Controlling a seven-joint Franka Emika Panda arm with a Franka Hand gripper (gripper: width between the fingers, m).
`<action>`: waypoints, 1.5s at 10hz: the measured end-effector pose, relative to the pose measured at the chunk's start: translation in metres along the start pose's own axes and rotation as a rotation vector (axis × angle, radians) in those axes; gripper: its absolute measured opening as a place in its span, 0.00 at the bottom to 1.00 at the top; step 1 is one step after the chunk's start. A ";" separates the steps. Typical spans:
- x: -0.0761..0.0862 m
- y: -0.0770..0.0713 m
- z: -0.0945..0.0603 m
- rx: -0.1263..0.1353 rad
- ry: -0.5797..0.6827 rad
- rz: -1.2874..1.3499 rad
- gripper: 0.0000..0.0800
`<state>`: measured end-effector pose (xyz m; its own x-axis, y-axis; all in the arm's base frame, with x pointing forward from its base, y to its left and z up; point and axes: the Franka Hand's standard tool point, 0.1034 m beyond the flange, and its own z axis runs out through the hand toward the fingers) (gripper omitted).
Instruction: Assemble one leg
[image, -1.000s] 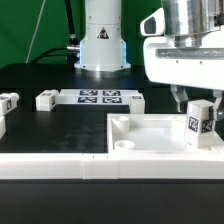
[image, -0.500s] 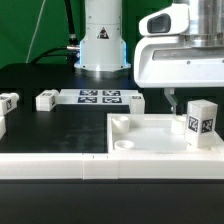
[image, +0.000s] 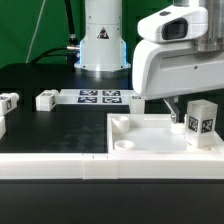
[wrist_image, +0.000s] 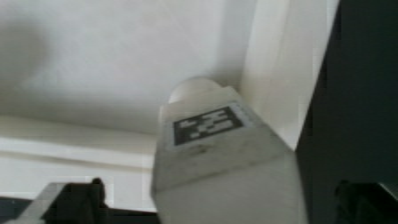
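Loosely btw open hand's (image: 177, 110) fingers (wrist_image: 71, 202): leg (image: 201, 122).

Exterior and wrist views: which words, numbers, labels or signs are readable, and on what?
No readable words or numbers.
leg: black-and-white marker tag, pattern only.
marker board: marker tags, patterns only.
robot base: triangular sign, too small to read.

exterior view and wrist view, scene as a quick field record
leg: small white plastic leg with black-and-white tag, upright on panel
panel: large white square panel with raised rim, exterior view's right
gripper: gripper open, fingers flanking leg, gaps visible
loose blocks: two white tagged blocks, exterior view's left
marker board: flat white marker board
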<state>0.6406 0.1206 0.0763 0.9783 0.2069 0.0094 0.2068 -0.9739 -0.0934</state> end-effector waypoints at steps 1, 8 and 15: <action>0.000 0.000 0.000 0.000 0.000 0.007 0.68; 0.000 0.004 0.001 0.014 0.009 0.282 0.36; -0.002 0.008 0.002 0.006 0.008 1.237 0.36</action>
<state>0.6403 0.1130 0.0737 0.5158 -0.8527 -0.0825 -0.8567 -0.5135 -0.0486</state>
